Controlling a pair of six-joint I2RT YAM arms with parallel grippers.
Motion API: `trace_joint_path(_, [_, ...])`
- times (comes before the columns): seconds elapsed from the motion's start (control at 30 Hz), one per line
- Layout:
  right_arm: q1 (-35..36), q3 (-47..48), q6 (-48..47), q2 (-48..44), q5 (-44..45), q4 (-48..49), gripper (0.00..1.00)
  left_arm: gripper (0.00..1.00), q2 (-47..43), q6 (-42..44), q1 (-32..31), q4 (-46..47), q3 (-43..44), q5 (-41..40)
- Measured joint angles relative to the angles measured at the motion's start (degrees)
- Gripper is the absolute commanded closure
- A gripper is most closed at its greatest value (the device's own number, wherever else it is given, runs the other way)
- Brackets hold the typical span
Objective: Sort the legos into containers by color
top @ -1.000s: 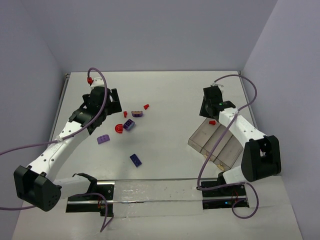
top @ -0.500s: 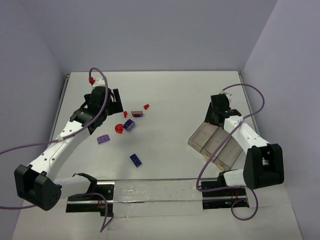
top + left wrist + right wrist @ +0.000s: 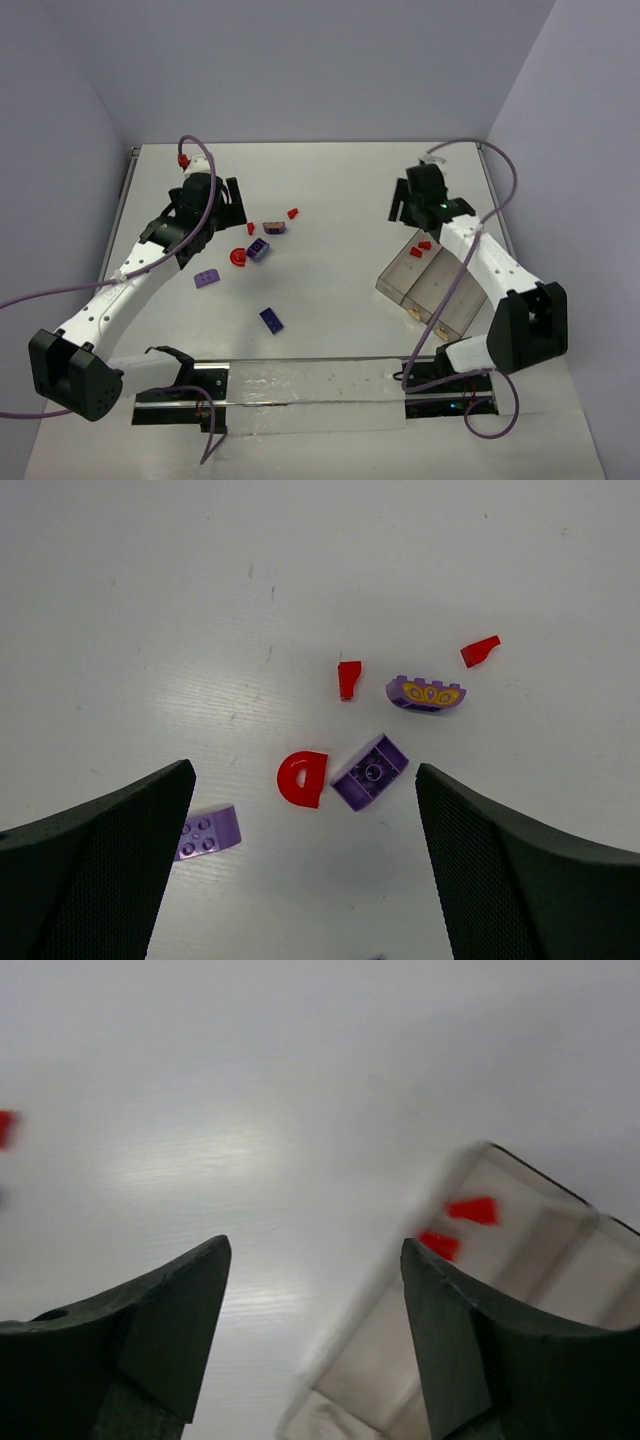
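Left end effector (image 3: 302,775) hangs spread and empty over the loose legos at 10 o'clock on the bench (image 3: 340,180). Red half-disc (image 3: 303,778) sits centred between its fingers, but I read the small red piece at the cluster's right as the next pick. In the wrist view the half-disc's flat edge faces 3 o'clock, just beside the purple brick (image 3: 370,772), whose long axis runs 8-to-2. Right end effector (image 3: 315,1243) is also spread, holding nothing, above the tray (image 3: 398,278) at 4 o'clock. Tray long axis runs 11-to-5; its 11 o'clock compartment holds two red pieces (image 3: 422,245), so that's likely the red bin. Dark blue-violet brick (image 3: 271,319) lies alone at 6 o'clock of the cluster, well apart.
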Motion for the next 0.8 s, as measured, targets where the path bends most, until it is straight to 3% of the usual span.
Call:
trace_joint_path(0.17, [13.0,16.2,0.0,11.7,-1.6,0.2,0.19,0.01,0.0,-0.2,0.0,0.1,-0.5,-0.4])
trace_joint_path(0.33, [19.8,32.8,0.6,29.5,-3.3,-3.0,0.18,0.01,-0.4,-0.1,0.0,-0.2,-0.6,-1.6])
trace_joint_path(0.5, [22.1,46.8,1.1,43.0,-4.3,-6.9,0.20,0.01,-1.4,0.0,0.0,-0.7,-0.6,-3.1])
trace_joint_path(0.8, [22.9,63.9,4.1,57.4,-4.9,-10.9,0.19,0.01,-2.8,0.3,0.0,-1.4,-0.6,-4.1])
